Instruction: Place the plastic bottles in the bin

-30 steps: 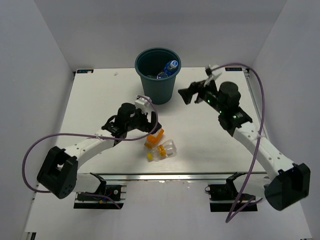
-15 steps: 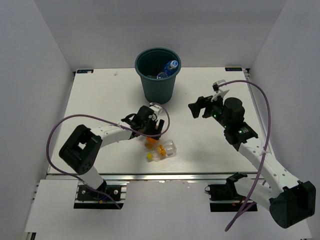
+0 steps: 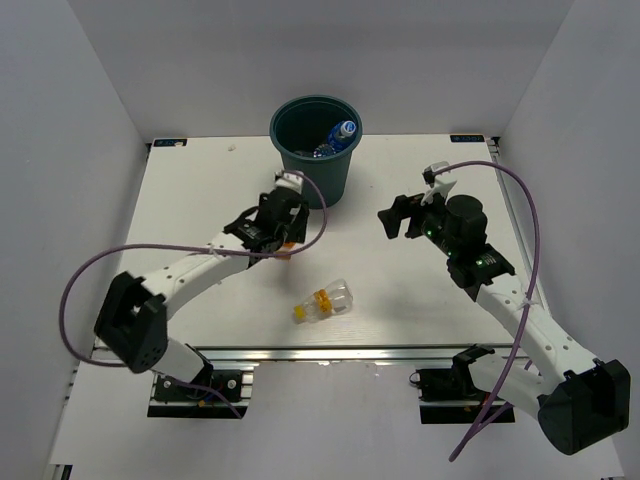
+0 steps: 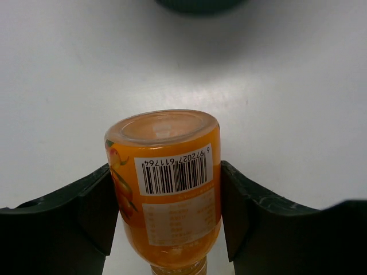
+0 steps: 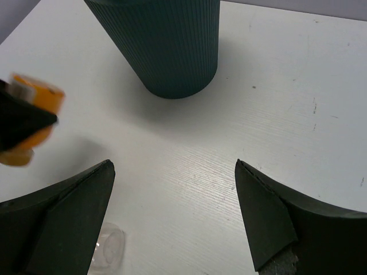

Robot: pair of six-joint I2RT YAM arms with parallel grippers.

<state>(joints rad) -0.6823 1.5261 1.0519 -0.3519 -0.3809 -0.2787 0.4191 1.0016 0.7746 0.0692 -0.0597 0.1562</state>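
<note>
Left wrist view: my left end effector [image 4: 166, 172] grips an orange bottle [image 4: 164, 152] across its body, base pointing at the bin [image 3: 318, 178] close ahead. A clear bottle [image 3: 326, 300] lies on the bench [image 3: 200, 190]. My right end effector [image 5: 174, 166] is open and empty.

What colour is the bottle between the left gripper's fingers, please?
The bottle is orange, with a white barcode label; left wrist view.

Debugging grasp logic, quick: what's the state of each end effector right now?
Left end effector: closed on the small orange plastic bottle.
Right end effector: open, holding nothing.
</note>
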